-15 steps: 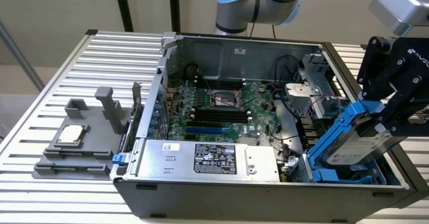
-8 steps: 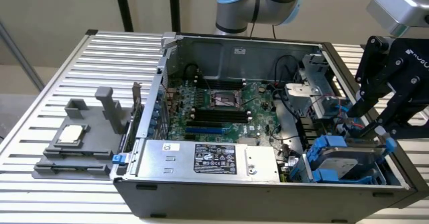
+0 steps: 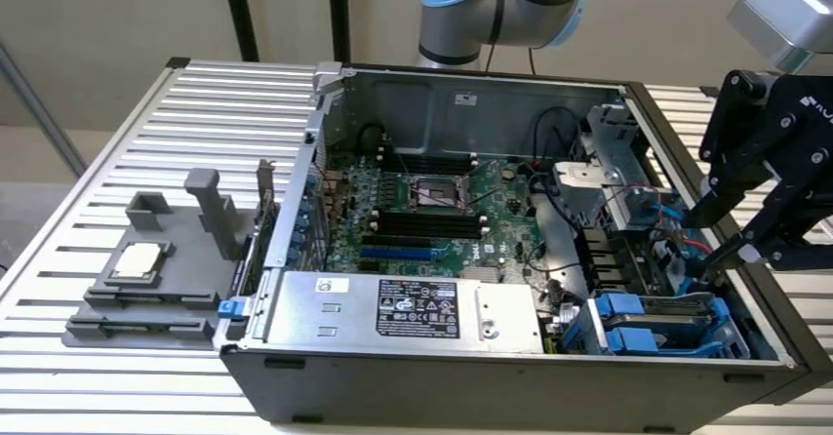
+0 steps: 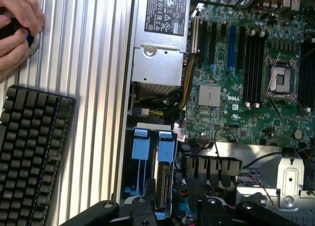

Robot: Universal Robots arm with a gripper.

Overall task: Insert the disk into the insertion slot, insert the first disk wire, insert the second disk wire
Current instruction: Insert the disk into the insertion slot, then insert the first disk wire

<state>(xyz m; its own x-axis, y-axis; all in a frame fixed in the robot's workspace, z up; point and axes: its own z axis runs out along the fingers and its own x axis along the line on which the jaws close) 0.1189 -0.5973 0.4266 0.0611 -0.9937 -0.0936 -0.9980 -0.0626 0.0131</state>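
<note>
**At the Near Corner: Cabling Step Judged in Hand**

At the near front of the opened computer case point(image 3: 521, 376), set on the slatted counter point(image 3: 78, 376), the insertion slot point(image 3: 733, 330) is seen at the corner on the exterior view's right, beside the power-supply box point(image 3: 404, 310). The disk point(image 3: 677, 305) is judged to be lodged inside it already, its blue carrier lying level with the cage top. Just behind the slot, the end effector point(image 3: 713, 250) is held low over a bundle of red and blue wires point(image 3: 657, 211). It is part open, not clenched on one of them. The first wire step is therefore judged to be in hand, though whether any connector is joined to the disk cannot be made out. A square, gentle approach is called for in so crowded a corner, so that neighbouring cables are not snagged. Farther back, the motherboard point(image 3: 430, 211) is laid bare, and the arm's base joints point(image 3: 501, 11) are seen beyond the case.
</note>
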